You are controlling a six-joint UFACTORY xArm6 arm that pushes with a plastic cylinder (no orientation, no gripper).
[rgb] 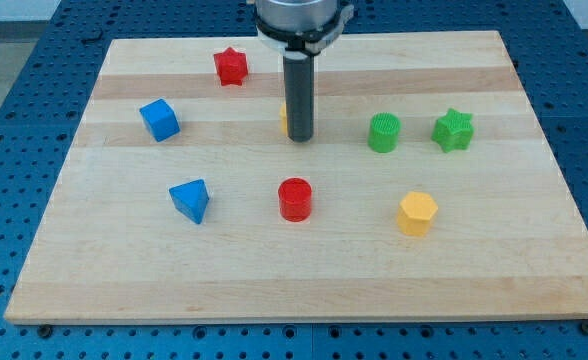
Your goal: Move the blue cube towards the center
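The blue cube (pixel 159 120) is sitting near the board's left edge, upper half; light, rigid, likely sliding easily (to be pushed on its left face). My tip (pixel 300 138) is moving mid-board, well apart, a yellow block (pixel 284 120) just behind. No pincer is fitted.

A yellow block (pixel 284 119) near the board's middle is mostly hidden behind the rod (pixel 299 95); its shape cannot be told. The arm is cut off by the view's top edge.
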